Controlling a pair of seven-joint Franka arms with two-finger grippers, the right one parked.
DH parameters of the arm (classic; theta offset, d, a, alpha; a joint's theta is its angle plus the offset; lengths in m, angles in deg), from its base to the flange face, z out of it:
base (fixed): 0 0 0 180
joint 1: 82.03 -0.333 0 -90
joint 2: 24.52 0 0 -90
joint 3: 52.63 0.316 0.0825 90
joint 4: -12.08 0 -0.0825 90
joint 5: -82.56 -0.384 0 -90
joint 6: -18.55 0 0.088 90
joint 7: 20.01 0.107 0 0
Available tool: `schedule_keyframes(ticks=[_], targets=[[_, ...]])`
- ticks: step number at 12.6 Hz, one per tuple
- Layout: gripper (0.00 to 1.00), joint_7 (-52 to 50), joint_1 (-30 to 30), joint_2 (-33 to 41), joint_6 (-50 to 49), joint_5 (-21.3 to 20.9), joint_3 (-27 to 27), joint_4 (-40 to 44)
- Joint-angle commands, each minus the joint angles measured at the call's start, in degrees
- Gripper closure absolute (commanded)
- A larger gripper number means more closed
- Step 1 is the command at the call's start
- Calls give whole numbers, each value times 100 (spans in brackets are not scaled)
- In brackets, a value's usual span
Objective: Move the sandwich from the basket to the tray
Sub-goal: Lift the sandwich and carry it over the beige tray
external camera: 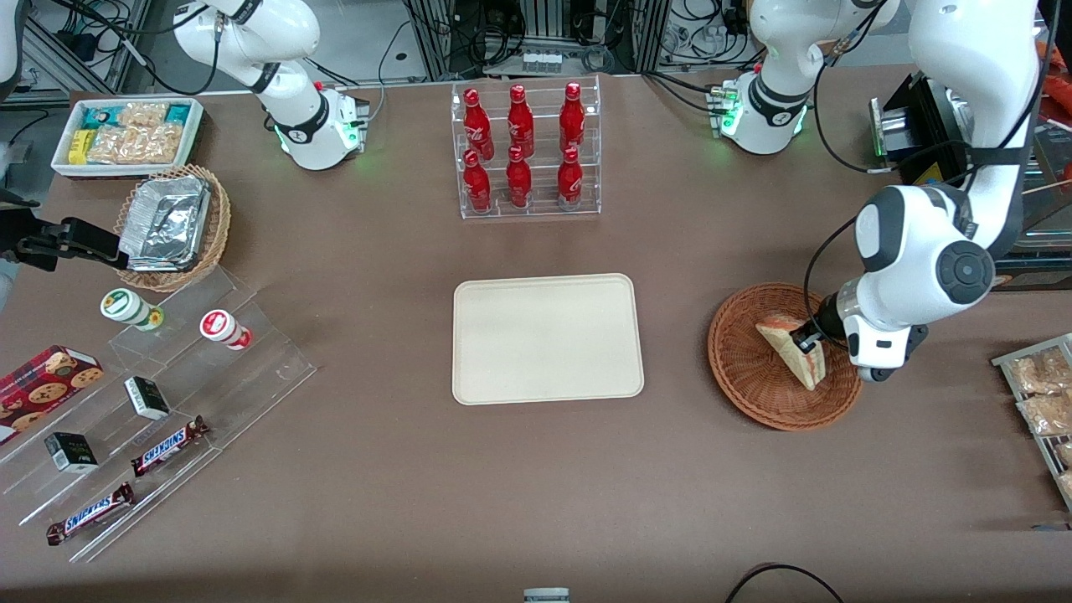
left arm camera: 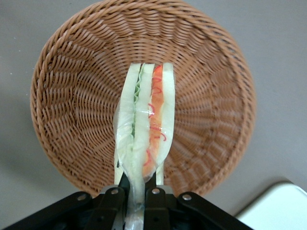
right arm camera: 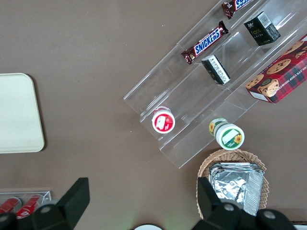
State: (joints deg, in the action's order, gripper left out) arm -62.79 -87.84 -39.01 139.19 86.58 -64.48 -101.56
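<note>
- Left wrist view: your gripper (left arm camera: 136,191) pinches the sandwich (left arm camera: 144,124) at its narrow end — the fingers (left arm camera: 156,199) are pressed on the two bread faces, so the red and green filling edge faces the camera and stays free.
- The sandwich hangs over the reddish-brown wicker basket (left arm camera: 72,96), and I judge it is lifted or nearly lifted, because the weave shows all around it; whether its tip touches the bottom I cannot tell.
- In the front view the gripper (external camera: 808,342) comes in from the working arm's end of the table, well above the basket (external camera: 745,377), and the sandwich (external camera: 796,347) is tilted inside the rim.
- The cream tray (external camera: 548,339) lies well apart from the basket, toward the middle of the table — it looks bare, so you may put the sandwich anywhere on it.
- A thin grip on soft bread could slip, so I would move slowly.
</note>
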Motion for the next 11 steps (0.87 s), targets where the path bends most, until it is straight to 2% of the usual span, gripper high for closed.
schedule_keyframes(ticks=[1, 5, 9, 11], targets=[[100, 233, 307, -19, -278, -85, -27, 315], [100, 779, 1061, -106, -454, -85, -27, 754], [100, 578, 1959, -501, -463, -85, -27, 1316], [100, 62, 2485, -948, -472, -111, -19, 1825]])
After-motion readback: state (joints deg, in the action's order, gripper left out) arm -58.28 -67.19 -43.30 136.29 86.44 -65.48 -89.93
